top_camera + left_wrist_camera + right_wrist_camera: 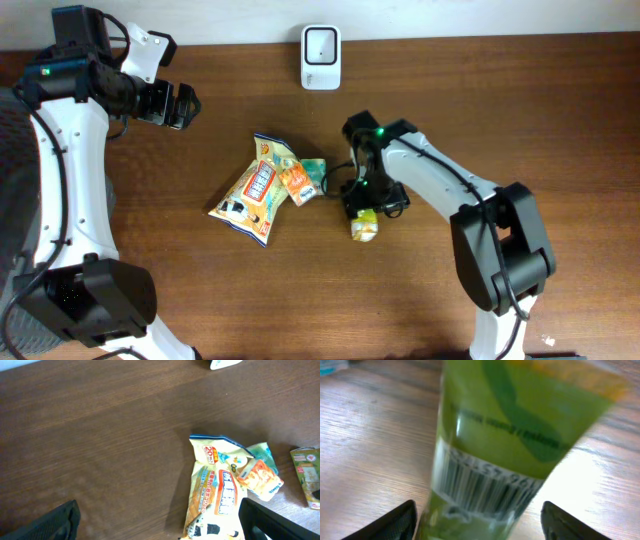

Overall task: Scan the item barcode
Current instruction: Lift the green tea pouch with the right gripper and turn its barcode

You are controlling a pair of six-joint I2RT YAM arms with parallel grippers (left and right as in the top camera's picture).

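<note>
Green packet point(490, 450) lies on the desk point(360, 450) right under my right tool point(477, 520), its barcode point(480, 485) turned up toward the wrist, probably so the scanner point(321, 56) beyond the tool can read it. My fingers straddle its sides, but the view is too blurred to tell whether they press it. My left tool point(160, 522) hangs released, well aside, out of the way.

Green pouch point(520, 425), black-white barcode point(480, 485); brown wood-grain table point(500, 100); white scanner point(321, 57).
</note>
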